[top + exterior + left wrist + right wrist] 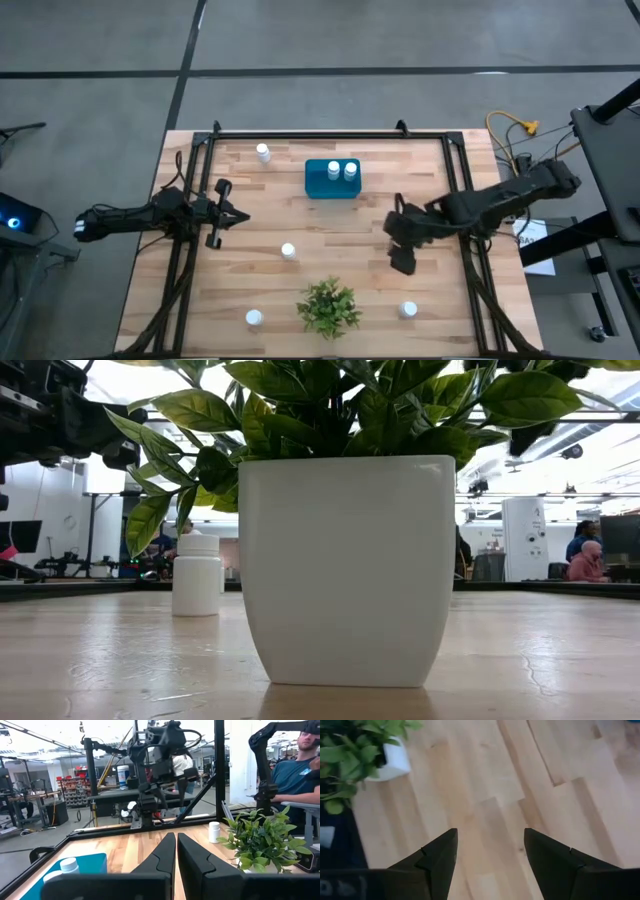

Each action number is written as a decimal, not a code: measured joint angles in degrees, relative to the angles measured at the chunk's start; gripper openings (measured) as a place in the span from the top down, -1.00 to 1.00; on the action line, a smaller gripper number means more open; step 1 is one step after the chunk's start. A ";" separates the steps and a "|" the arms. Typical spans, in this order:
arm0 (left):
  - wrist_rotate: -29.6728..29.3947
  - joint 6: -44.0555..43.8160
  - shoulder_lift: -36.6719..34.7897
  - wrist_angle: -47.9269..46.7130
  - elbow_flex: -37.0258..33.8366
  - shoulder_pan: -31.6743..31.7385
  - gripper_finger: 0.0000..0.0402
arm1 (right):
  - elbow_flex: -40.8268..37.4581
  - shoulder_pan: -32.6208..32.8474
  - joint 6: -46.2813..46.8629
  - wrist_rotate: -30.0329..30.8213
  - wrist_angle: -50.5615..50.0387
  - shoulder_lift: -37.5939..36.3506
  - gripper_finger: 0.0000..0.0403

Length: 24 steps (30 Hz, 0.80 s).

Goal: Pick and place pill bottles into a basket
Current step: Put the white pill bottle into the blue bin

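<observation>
The teal basket stands at the table's far middle with two white pill bottles upright inside it. Several more pill bottles stand upright on the wood: one at the far left, one mid-table, one near left and one near right. My right gripper hangs open above bare wood, right of the middle, tilted downward, with nothing between its fingers. My left gripper waits at the left side, shut and level, holding nothing.
A green plant in a white pot stands at the near middle, between the two near bottles. A black frame runs along the table's far and side edges. A person sits beyond the near side.
</observation>
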 joint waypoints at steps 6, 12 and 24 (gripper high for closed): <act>0.01 0.00 0.02 0.00 0.00 0.02 0.99 | -3.73 6.20 6.51 1.86 4.82 -1.48 -0.09; 0.00 0.01 0.02 0.00 0.00 0.01 0.99 | -5.88 10.26 9.73 2.63 8.08 0.56 -0.09; 0.01 0.02 -0.02 0.00 0.00 0.01 0.99 | -6.38 16.79 17.27 3.11 9.17 7.02 -0.09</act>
